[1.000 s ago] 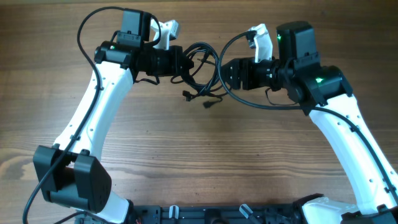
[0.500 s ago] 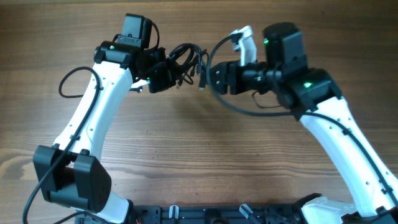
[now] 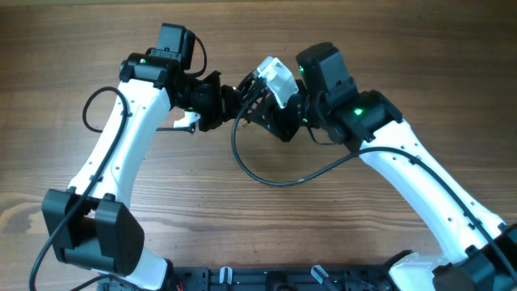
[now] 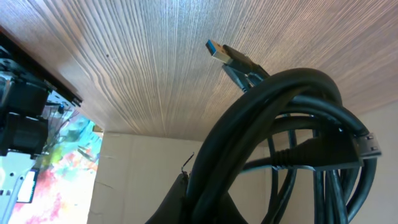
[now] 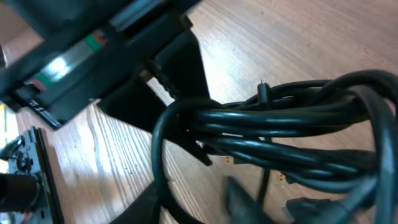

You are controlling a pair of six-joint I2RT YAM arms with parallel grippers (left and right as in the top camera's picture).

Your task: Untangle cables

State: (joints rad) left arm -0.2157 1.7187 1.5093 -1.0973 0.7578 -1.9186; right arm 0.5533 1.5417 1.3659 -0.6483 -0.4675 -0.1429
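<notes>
Cables [image 3: 244, 99]: one black bundle, held up off the table [image 3: 242, 234] at its far middle, between the two grippers. From the left wrist the cords [image 4: 280, 118] hang in overlapping loops with the wood grain behind them.

Left gripper [image 3: 223, 102]: clenched on the cables, the cords running out from its fingers. Right gripper [image 3: 257, 107]: right up against the bundle. Its wrist view shows cords [image 5: 280, 124] crossing the frame, but its own fingers are blurred, so I cannot tell whether it has bitten.

Risks, as I judge them:
- Both grippers sit almost touching on the same clump. A straight pull apart would likely cinch the loops tighter.
- A plug could snag inside a loop and drag the whole lot along.
- If the right gripper catches several cords at once, nothing separates.
- The fingers are close enough to knock each other.
- The right arm's own thick cable [image 3: 275, 179] sags in a loop over the table just below, and could foul the cords.

Counts:
- Bundles: one.
- Separate cords: cannot be told. Four or more runs lie side by side, possibly the same cord doubled.
- Plug ends seen from the left wrist: two, a blue-tongued USB plug [image 4: 219, 53] and a second plug [image 4: 368, 147].
- Arms: two. Grippers: two.
</notes>
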